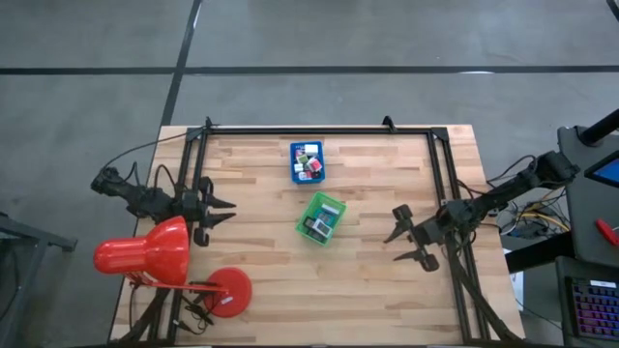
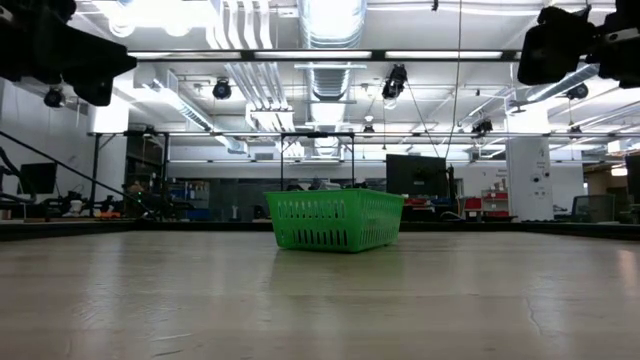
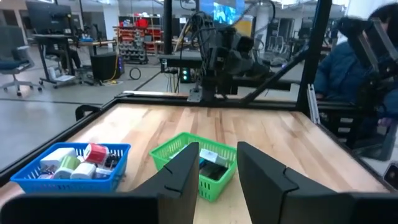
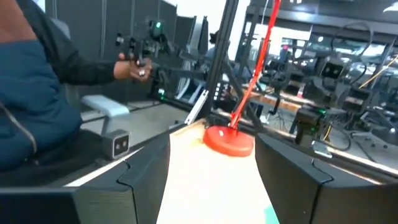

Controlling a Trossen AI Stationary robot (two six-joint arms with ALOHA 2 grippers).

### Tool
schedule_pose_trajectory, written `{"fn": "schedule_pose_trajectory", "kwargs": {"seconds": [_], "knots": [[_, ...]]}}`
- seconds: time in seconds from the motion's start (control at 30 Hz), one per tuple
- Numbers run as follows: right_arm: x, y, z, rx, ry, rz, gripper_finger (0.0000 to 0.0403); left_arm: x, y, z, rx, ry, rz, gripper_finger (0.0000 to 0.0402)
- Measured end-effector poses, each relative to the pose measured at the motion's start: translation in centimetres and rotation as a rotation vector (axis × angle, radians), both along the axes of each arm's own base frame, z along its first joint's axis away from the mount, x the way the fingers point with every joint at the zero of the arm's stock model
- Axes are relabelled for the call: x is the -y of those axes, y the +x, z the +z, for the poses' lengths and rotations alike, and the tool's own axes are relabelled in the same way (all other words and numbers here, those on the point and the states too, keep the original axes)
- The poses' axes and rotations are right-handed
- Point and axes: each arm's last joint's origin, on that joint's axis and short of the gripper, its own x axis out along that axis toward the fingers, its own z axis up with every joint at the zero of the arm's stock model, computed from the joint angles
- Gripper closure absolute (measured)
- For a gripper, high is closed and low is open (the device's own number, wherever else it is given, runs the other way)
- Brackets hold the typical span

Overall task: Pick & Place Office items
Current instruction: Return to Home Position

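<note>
many office items (image 1: 308, 161) lie in the blue tray (image 1: 293, 164) and green tray (image 1: 332, 198); i judge them light, hard, best pinched across flat sides. my left gripper (image 1: 230, 212) and right gripper (image 1: 391, 249) hang open, empty.

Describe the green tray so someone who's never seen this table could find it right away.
On the wooden table, two small trays sit about midway across. The blue tray lies by the black rail at the table's edge; the green tray sits nearer the middle. It alone is green, turned askew, with slotted walls.
</note>
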Motion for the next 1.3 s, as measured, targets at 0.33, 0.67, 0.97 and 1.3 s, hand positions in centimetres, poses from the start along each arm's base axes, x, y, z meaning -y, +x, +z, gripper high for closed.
{"fn": "schedule_pose_trajectory", "kwargs": {"seconds": [0.33,0.67,0.97,1.3], "knots": [[1.3,0.3,0.0,-0.047,0.151,-0.453,0.0175,0.0,0.0,0.6,0.054,-0.019,0.013,0.0291],[2.7,1.8,0.0,-0.109,0.179,-0.615,0.0213,0.0,0.0,0.6,0.049,0.116,0.007,0.0291],[2.3,1.7,0.2,-0.128,0.276,-0.471,0.0239,0.0,0.0,0.5,0.046,0.122,0.006,0.0291],[2.6,1.6,0.1,-0.149,0.453,-0.560,0.0257,0.0,0.1,0.2,0.041,0.168,0.014,0.0291]]}}
